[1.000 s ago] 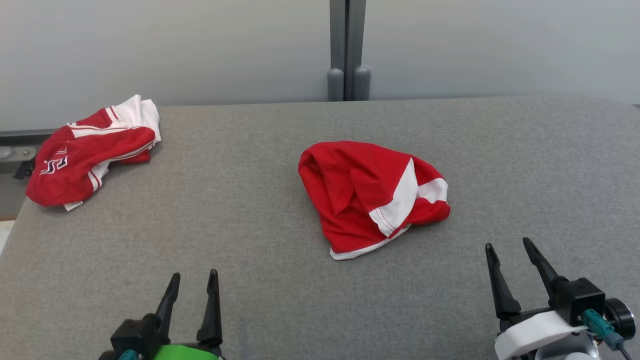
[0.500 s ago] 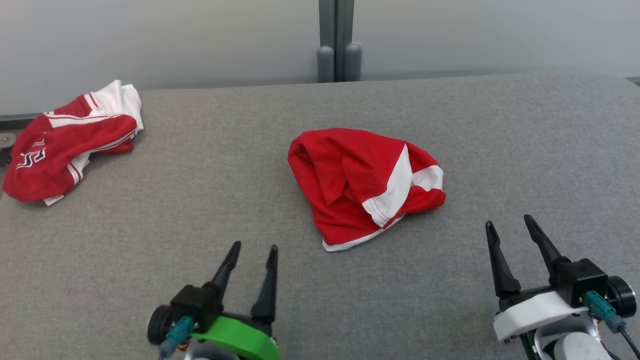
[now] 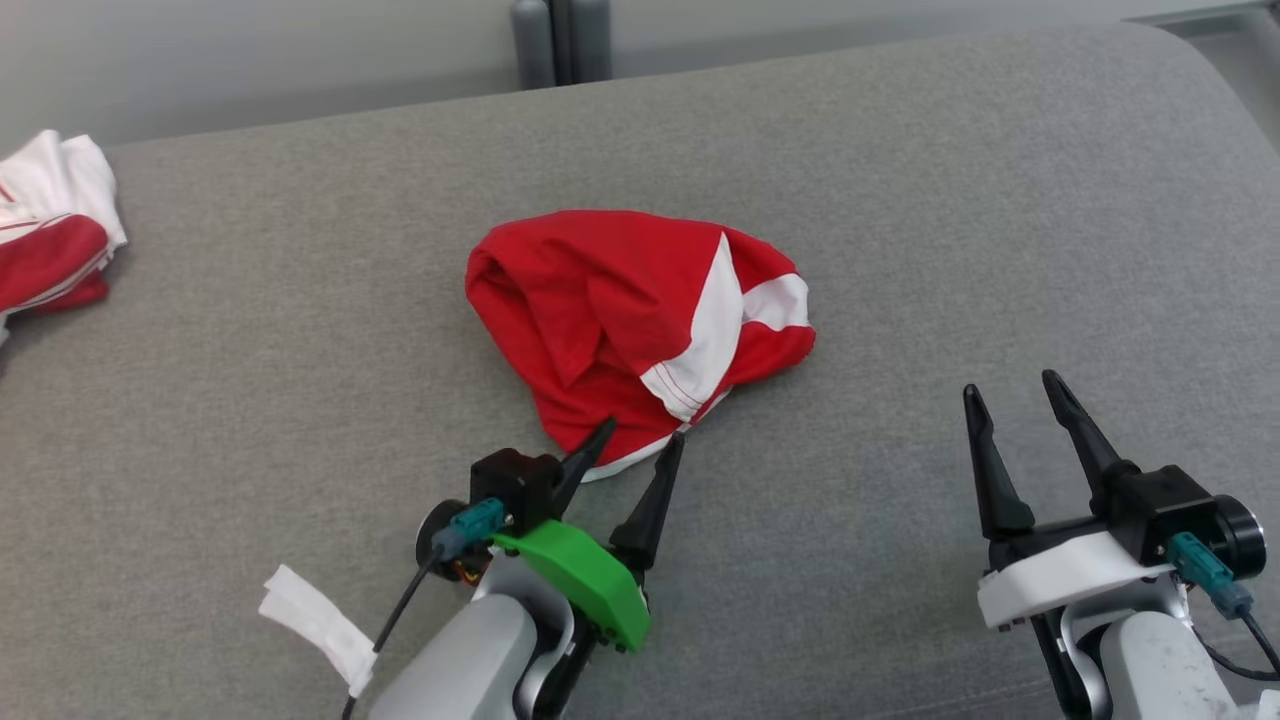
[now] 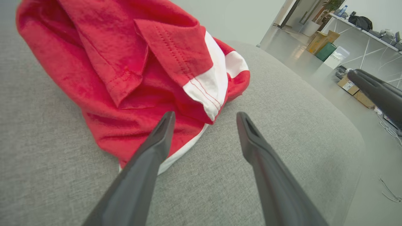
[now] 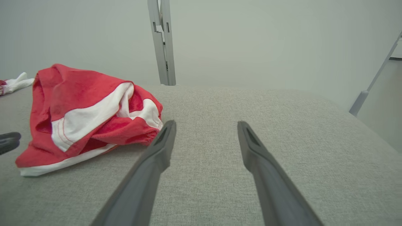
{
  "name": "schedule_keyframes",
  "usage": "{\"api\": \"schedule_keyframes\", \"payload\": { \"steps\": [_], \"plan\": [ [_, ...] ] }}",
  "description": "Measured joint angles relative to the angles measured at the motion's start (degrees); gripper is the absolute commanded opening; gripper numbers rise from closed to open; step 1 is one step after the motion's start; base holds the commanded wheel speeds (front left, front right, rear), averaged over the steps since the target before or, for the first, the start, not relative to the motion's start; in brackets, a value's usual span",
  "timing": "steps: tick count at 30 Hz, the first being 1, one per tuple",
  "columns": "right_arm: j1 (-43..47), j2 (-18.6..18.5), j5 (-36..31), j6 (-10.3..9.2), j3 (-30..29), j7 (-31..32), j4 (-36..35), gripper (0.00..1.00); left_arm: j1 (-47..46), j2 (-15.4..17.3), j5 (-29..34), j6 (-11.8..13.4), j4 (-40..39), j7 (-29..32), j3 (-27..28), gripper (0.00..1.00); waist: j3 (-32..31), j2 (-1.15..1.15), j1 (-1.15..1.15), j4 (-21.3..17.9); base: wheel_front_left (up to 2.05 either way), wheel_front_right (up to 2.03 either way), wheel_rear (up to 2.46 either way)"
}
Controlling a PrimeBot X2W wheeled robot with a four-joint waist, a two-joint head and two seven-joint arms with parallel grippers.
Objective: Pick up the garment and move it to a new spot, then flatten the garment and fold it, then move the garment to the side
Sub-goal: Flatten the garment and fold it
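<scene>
The left tool [image 3: 645,432] stands wide open and holds nothing. In the head view it sits at the 6 o'clock edge of the red-and-white garment [image 3: 600,300]. One fingertip overlaps the white hem and the other lies just off the cloth, over bare grey table [image 3: 900,200]. In the left wrist view, the left tool [image 4: 205,114] straddles that hem. Its 9 o'clock finger is over red cloth and white trim, and its 3 o'clock finger is over the table. Whether either finger presses the fabric cannot be told.

The right tool [image 3: 1009,383] is spread just as wide and is empty. It is well apart from the garment, toward its 4 o'clock, with only table between its fingers.

The garment lies crumpled in a loose heap near the middle of the table. A second red-and-white garment [image 3: 50,250] rests at the 9 o'clock edge of the head view.

Up close, the left wrist view shows the garment [image 4: 125,62] with a stitched red flap folded over a white panel. At 2 o'clock are cardboard boxes [image 4: 318,40] on a room floor. The right wrist view shows the right tool [image 5: 206,122] over bare table, with the garment [image 5: 78,94] at 9 o'clock. A grey post [image 5: 163,40] rises behind the table at 12 o'clock.
</scene>
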Motion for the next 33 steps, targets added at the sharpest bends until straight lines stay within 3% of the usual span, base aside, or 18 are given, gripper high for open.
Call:
{"api": "schedule_keyframes", "payload": {
  "steps": [10,12,13,14,15,27,33],
  "plan": [
    [-1.4,0.0,1.3,0.0,-0.3,0.0,-0.1,1.0,-7.6,0.0,-4.2,0.0,5.7,-0.4,-3.2,0.97,5.5,0.0,0.0,-4.7,0.0,0.0,0.0],
    [-1.5,0.0,1.5,0.0,-0.4,0.0,-0.1,1.0,-8.4,0.1,-4.8,0.0,5.0,-0.5,-2.9,0.62,6.3,0.0,0.0,-5.3,0.0,0.0,0.0],
    [-1.6,0.0,1.6,0.0,-0.4,0.0,-0.1,1.0,-8.6,0.1,-4.7,0.0,4.2,-0.5,-2.5,0.31,6.5,0.0,0.0,-5.5,0.0,0.0,0.0],
    [-1.6,0.0,1.6,0.0,-0.5,0.0,-0.1,1.0,-8.8,0.0,-4.4,0.0,3.1,-0.5,-1.8,0.1,6.8,0.0,0.0,-5.6,0.0,0.0,0.0],
    [-1.6,0.0,1.6,0.0,-0.6,0.0,-0.2,1.0,-8.8,0.1,-4.0,0.0,1.9,-0.6,-1.0,0.0,7.0,0.0,0.0,-5.7,0.0,0.0,0.0],
    [-0.4,0.0,0.9,0.0,-1.8,0.0,0.4,1.0,-3.0,0.1,3.4,0.0,-11.7,-0.7,3.6,0.0,4.1,0.0,0.0,-2.9,0.0,0.0,0.0],
    [1.6,0.0,0.4,0.0,-1.8,0.0,1.0,1.0,2.7,4.9,4.2,0.0,-14.9,-0.7,6.1,0.0,0.7,0.0,0.0,-0.6,0.0,0.0,0.0]
  ]
}}
